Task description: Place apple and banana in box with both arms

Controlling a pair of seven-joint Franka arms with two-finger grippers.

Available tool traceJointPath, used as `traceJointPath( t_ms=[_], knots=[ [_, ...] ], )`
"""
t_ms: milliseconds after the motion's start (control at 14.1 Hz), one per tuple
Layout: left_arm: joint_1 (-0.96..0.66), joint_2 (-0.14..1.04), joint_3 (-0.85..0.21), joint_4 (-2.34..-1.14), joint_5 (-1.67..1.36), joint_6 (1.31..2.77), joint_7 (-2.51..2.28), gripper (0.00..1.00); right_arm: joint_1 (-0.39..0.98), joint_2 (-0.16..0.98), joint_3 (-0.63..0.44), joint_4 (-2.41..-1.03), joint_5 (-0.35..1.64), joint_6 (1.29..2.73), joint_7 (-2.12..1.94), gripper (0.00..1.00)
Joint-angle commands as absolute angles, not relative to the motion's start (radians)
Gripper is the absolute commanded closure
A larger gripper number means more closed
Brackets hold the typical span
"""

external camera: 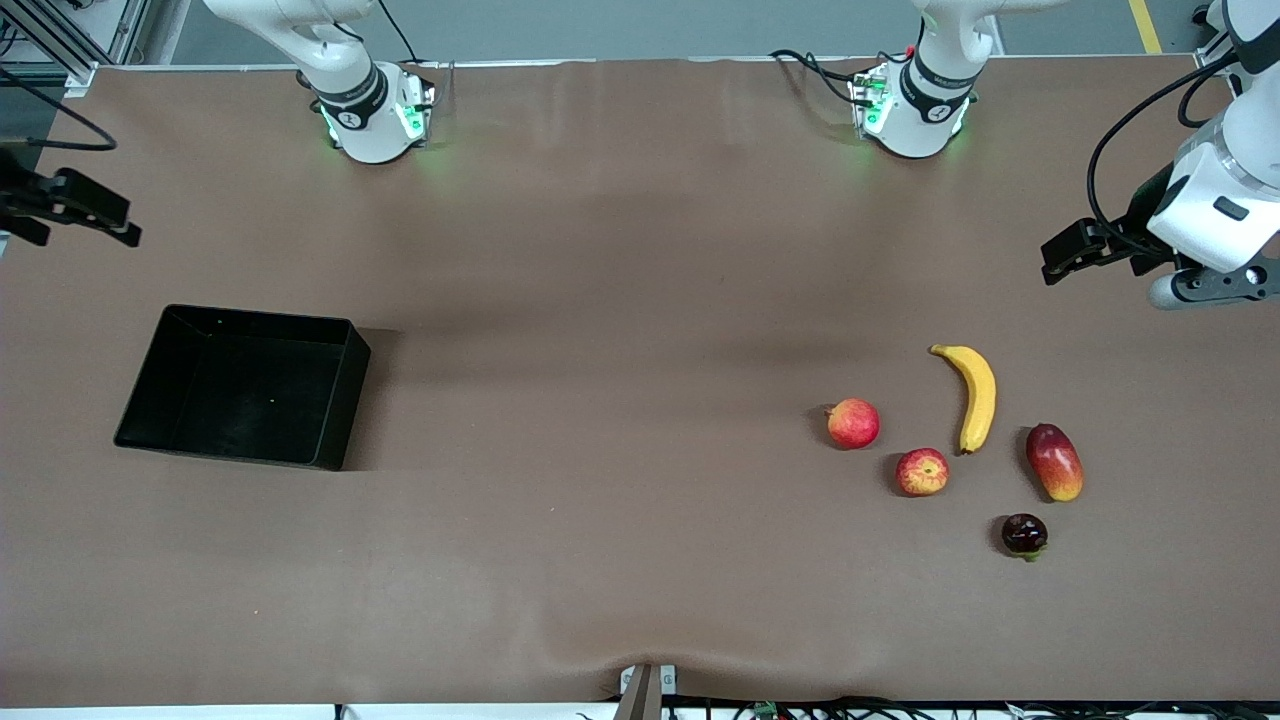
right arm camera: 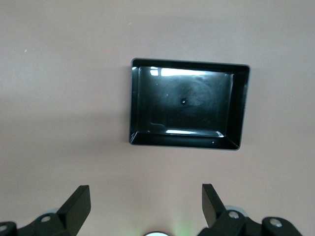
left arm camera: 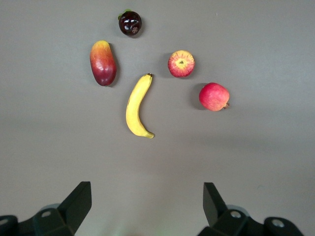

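Note:
The apple (external camera: 921,472), red with yellow patches, lies on the brown table toward the left arm's end, beside the yellow banana (external camera: 975,395). Both show in the left wrist view: the apple (left arm camera: 181,63) and the banana (left arm camera: 138,105). The black box (external camera: 345,400) stands empty toward the right arm's end and also shows in the right wrist view (right arm camera: 239,108). My left gripper (external camera: 1075,250) hangs open and empty over the table top at the left arm's end; in its own view (left arm camera: 146,186) it holds nothing. My right gripper (external camera: 70,210) is open and empty over the right arm's end (right arm camera: 145,187).
A plain pinkish-red fruit (external camera: 853,423) lies beside the apple, toward the box. A red-orange mango (external camera: 1054,461) lies beside the banana. A dark round fruit (external camera: 1024,534) lies nearer the front camera than the mango. The brown table top lies flat at the front edge (external camera: 640,660).

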State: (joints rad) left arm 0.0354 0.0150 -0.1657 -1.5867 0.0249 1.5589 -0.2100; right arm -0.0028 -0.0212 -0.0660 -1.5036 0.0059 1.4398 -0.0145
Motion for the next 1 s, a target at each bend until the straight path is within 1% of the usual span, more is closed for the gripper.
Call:
traceJointPath(
  t_ms=[0, 142, 356, 569, 782, 925],
  knots=[
    [0.035, 0.018, -0.167, -1.569, 0.025, 1.545, -0.207, 0.00, -0.034, -0.032, -0.069, -1.502, 0.040, 1.472, -0.025, 0.00],
    [0.037, 0.021, -0.167, -1.566, 0.025, 1.545, -0.207, 0.00, -0.023, -0.037, -0.060, -1.502, 0.040, 1.465, -0.023, 0.00],
    [0.034, 0.032, -0.167, -1.562, 0.029, 1.546, -0.212, 0.00, -0.009, -0.037, -0.057, -1.502, 0.040, 1.416, -0.026, 0.00],
    [0.029, 0.067, -0.167, -1.557, 0.046, 1.545, -0.221, 0.00, -0.003, -0.026, -0.061, -1.514, 0.037, 1.411, -0.028, 0.00],
    [0.028, 0.118, -0.167, -1.555, 0.046, 1.598, -0.222, 0.00, 0.009, -0.003, -0.061, -1.529, 0.038, 1.423, -0.028, 0.00],
    [0.028, 0.149, -0.167, -1.557, 0.046, 1.630, -0.224, 0.00, 0.009, -0.008, -0.061, -1.522, 0.031, 1.427, -0.028, 0.00]
  ],
)
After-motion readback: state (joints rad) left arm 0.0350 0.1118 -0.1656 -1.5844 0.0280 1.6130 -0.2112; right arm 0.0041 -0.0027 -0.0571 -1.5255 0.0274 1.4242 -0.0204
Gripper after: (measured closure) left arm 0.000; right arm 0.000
